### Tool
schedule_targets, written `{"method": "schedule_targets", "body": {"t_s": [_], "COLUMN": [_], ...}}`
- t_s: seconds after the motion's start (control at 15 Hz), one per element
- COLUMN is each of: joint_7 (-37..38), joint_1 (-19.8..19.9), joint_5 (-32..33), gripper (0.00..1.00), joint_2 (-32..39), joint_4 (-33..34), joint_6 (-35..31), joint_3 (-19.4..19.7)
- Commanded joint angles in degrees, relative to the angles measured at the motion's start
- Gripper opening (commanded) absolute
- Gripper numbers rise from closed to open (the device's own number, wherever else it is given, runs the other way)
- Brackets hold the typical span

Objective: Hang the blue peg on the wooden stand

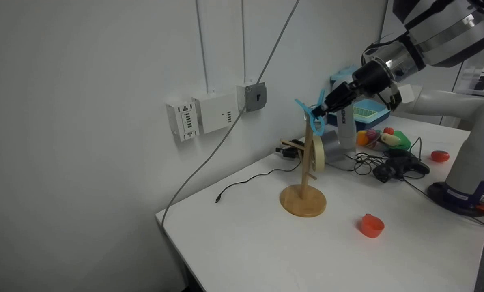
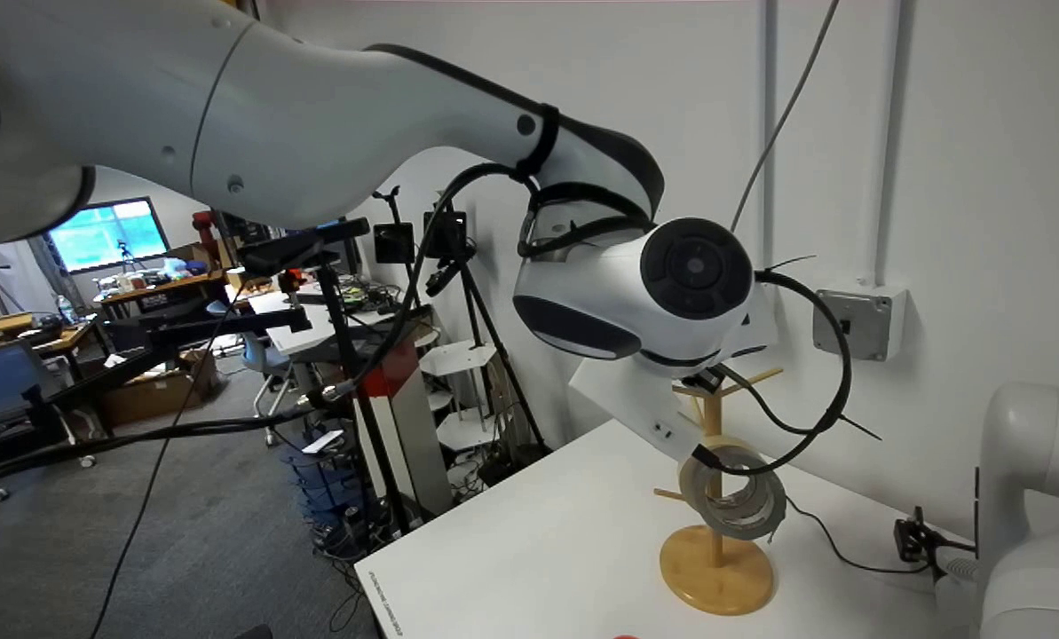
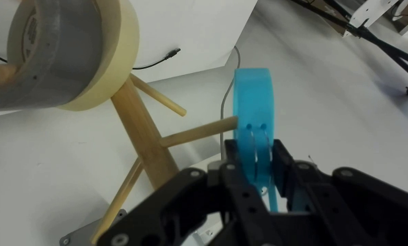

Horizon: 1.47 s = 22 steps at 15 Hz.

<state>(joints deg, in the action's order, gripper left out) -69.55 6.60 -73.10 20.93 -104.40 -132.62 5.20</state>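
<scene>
With the gripper (image 3: pixel 253 152), pinches the peg (image 3: pixel 253 99) by its two sides, one finger against each, in the wrist view. Holds it with the far end out past the fingertips and, in an exterior view, at the height of the top of the stand (image 1: pixel 306 160). In an exterior view, can hardly see the gripper, mostly hidden behind the arm (image 2: pixel 316 133). Just beside the gripper, in the wrist view, see a side arm (image 3: pixel 200 131) of the stand, pointing its tip to the edge of the peg; cannot tell whether touching it, going inside it, or only crossing the line of sight. A little farther from the gripper, on the same stand, see a cream tape (image 3: pixel 127 44) and a grey tape (image 3: pixel 77 51), side by side. Below the gripper, see the round base (image 1: pixel 296 205) flat on the table (image 1: pixel 246 243). Also below, apart from the stand, see a red cup (image 1: pixel 371 228). Behind the gripper, see a blue box (image 1: pixel 375 123) and, near it, toy food (image 1: pixel 390 140).
</scene>
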Motion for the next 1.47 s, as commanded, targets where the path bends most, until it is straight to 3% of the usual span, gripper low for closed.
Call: {"method": "schedule_targets", "body": {"t_s": [0.0, 0.4, 1.27, 1.4], "joint_7": [-0.58, -2.28, -8.07, -8.33], "joint_1": [1.38, 1.02, -0.46, -0.56], "joint_5": [0.95, 2.2, 5.31, 5.46], "gripper": [0.07, 0.07, 0.08, 0.53], "joint_2": [1.08, -0.26, -1.65, -1.72], "joint_4": [2.35, 0.97, -1.11, -1.27], "joint_6": [1.94, 0.92, -8.12, -9.06], "joint_3": [-0.53, -0.59, -1.9, -2.35]}}
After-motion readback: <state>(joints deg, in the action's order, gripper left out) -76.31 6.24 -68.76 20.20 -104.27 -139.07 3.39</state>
